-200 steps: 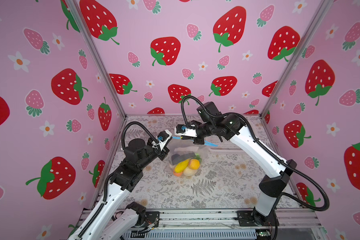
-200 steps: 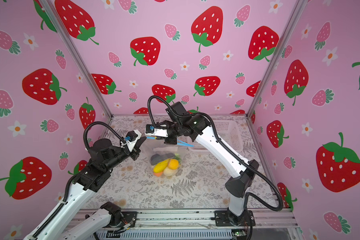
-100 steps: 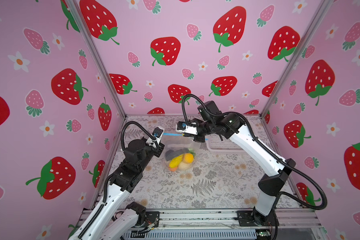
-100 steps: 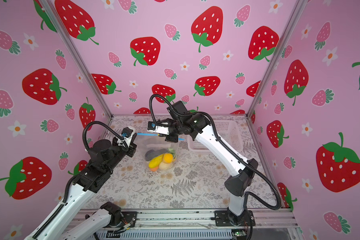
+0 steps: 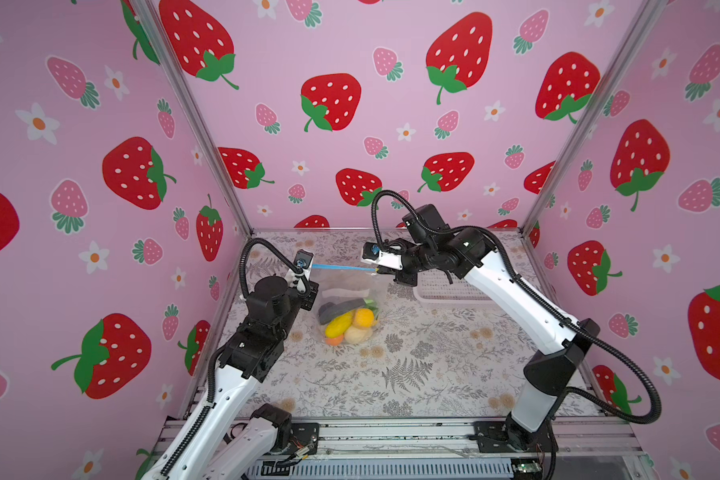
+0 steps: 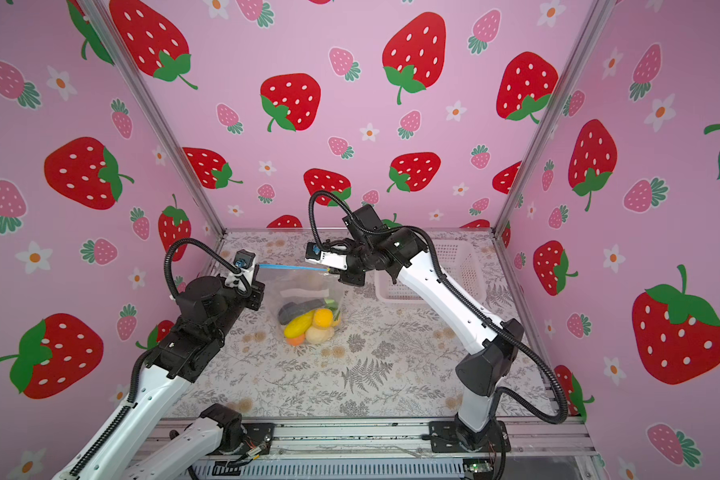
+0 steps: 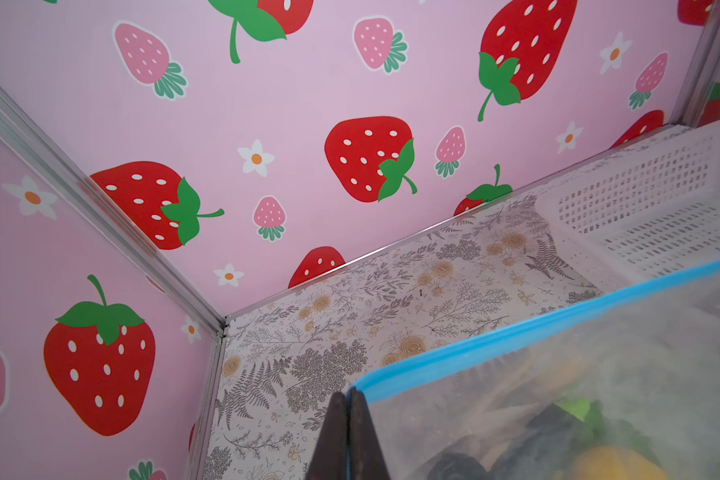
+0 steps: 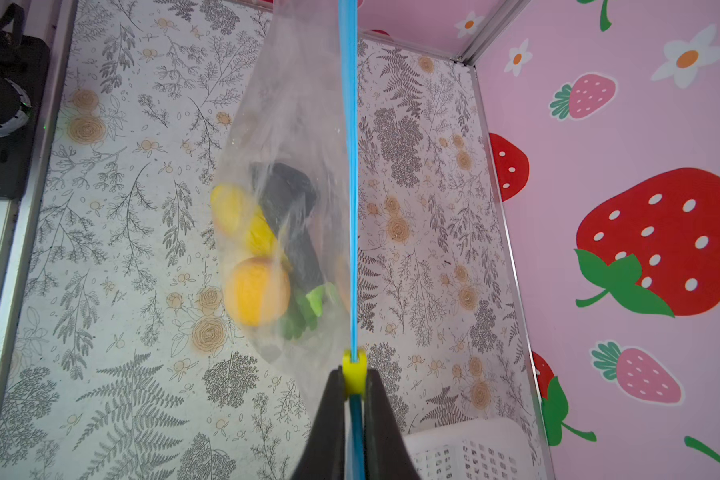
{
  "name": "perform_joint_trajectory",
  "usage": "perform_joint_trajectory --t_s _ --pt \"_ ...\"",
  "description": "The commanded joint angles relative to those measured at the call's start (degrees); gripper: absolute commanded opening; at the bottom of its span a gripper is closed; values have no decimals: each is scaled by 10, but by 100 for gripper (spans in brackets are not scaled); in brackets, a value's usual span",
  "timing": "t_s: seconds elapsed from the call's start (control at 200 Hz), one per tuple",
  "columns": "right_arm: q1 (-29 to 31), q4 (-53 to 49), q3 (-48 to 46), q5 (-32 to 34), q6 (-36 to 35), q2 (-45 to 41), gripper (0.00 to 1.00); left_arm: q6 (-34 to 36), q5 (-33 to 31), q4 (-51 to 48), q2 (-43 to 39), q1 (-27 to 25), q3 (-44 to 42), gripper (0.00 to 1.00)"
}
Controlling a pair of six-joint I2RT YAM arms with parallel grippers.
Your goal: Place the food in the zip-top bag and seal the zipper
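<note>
At the zipper (image 5: 341, 268) ends, left gripper (image 7: 348, 401) jaws pinch the zip-top bag (image 8: 292, 104), right gripper (image 8: 354, 380) jaws its slider (image 8: 354, 363).

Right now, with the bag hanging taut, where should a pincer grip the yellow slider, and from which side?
Pinch the slider by its two flat faces, coming end-on along the zipper from the basket end: it straddles that thin strip, as the right pincer shows.
</note>
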Motion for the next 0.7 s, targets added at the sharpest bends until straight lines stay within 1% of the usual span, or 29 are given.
perform_joint_trajectory --t_s 0.0,0.09,0.26,0.385,0.535,0.695 --pt "-21 -23 -20 26 8 -41 0 -4 -68 1 -11 21 25 0" --pt "-24 -21 -25 24 8 -42 0 -9 -60 -2 -11 30 30 0" --pt "-30 -14 -38 21 10 -47 0 -18 -45 -8 -6 30 33 0" --pt "-26 -9 -33 9 12 -42 0 -25 -18 -13 -3 30 41 0" --pt "-4 -12 -17 14 15 -47 0 -44 33 -56 -16 24 69 0" --pt "25 0 -37 32 32 -87 0 -54 67 -130 -58 10 94 0"
